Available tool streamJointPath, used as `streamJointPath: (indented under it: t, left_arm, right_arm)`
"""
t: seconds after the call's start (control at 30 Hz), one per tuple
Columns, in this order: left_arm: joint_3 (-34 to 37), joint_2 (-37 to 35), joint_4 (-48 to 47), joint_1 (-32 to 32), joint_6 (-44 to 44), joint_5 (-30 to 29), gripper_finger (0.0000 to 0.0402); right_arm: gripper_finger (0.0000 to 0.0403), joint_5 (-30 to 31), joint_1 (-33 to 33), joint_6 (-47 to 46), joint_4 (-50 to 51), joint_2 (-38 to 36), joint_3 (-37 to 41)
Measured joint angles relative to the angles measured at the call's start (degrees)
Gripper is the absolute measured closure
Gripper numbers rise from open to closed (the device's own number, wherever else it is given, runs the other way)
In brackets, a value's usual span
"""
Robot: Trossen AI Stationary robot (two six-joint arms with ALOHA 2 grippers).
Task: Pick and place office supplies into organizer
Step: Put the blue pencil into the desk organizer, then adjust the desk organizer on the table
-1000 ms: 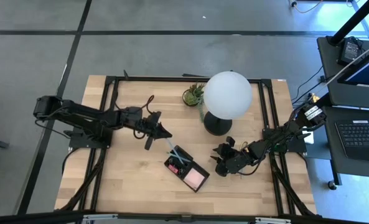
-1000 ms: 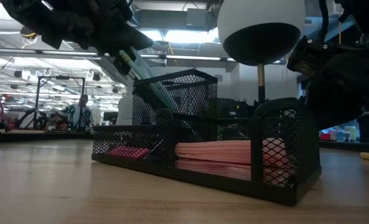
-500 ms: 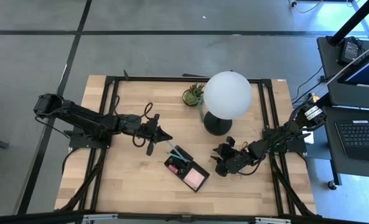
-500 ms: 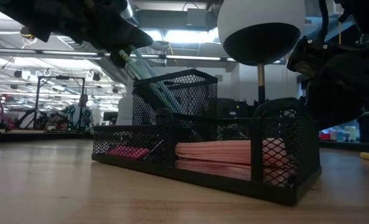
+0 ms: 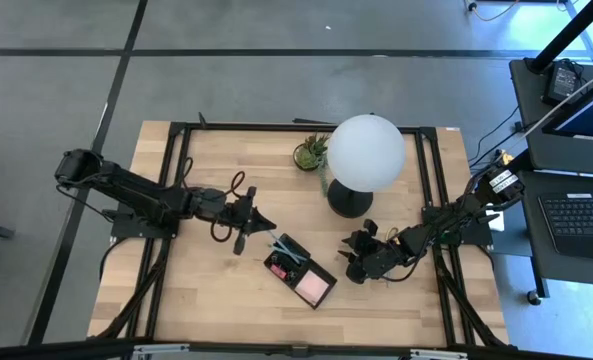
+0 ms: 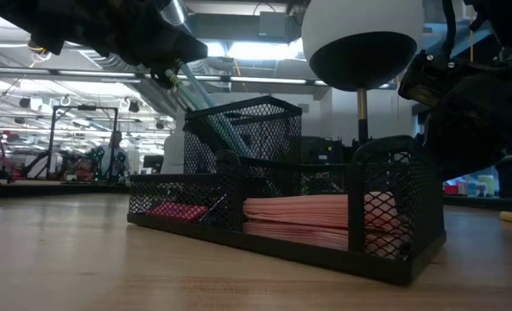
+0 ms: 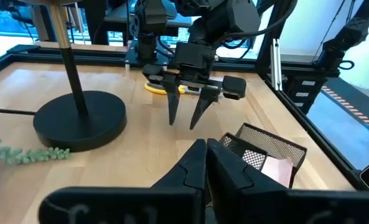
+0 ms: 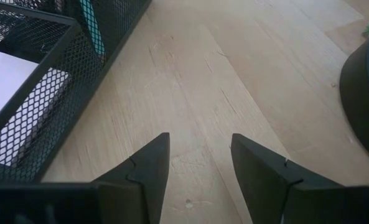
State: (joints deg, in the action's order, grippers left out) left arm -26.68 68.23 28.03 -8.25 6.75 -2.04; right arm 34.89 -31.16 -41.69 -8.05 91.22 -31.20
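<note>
Mostly done, I'd say: organizer (image 5: 299,270) mid-bench holds the pink sticky pad (image 5: 313,288) in its big bay, pale-green pencils (image 6: 205,108) leaning in the mesh cup, something pink in the low bay (can't identify).
Yellow-handled scissors (image 7: 160,88) are not yet in, lying beyond the organizer by the right arm.
Left pincer (image 5: 261,222) is just beside the organizer at the pencil tops, closed on one; right pincer (image 8: 200,163) is near the organizer's other side, fingers apart, empty.

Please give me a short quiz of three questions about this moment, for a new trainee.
1. True or false: the right gripper is open above the bare table.
2. The pink sticky pad lies: A) in the organizer; B) under the lamp; C) beside the plant.
3. Which gripper is nearer to the pencils?

Key: 1 true. 2 A. 3 the left gripper.
</note>
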Motion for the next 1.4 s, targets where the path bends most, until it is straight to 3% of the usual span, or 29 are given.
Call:
streamJointPath:
  t: [0.33,0.47,0.63,0.8,1.0,1.4]
  left_arm:
    - [0.0,0.0,-0.9,0.0,-1.5,0.9,0.0327]
    - [0.0,0.0,-0.4,0.0,-1.6,0.9,0.0305]
    - [0.0,0.0,0.3,0.0,-4.3,-2.2,0.0297]
    - [0.0,-0.1,-0.7,0.2,-5.4,-4.9,0.0299]
    - [0.0,-0.1,-3.3,0.2,-5.2,-4.9,0.0297]
    - [0.0,-0.2,-4.8,0.2,-7.0,-4.9,0.0299]
  right_arm:
    - [0.0229,0.0,0.0,0.0,-0.5,0.0,0.0]
    - [0.0229,-0.1,0.0,0.0,-5.3,0.0,0.0]
    - [0.0229,-6.1,0.6,0.3,-8.2,0.0,-4.0]
    - [0.0229,-15.4,2.5,-3.6,5.5,0.0,-13.9]
    - [0.0229,-17.2,4.0,-11.8,25.4,0.0,-24.2]
    - [0.0229,-17.0,3.1,-9.1,25.4,0.1,-27.8]
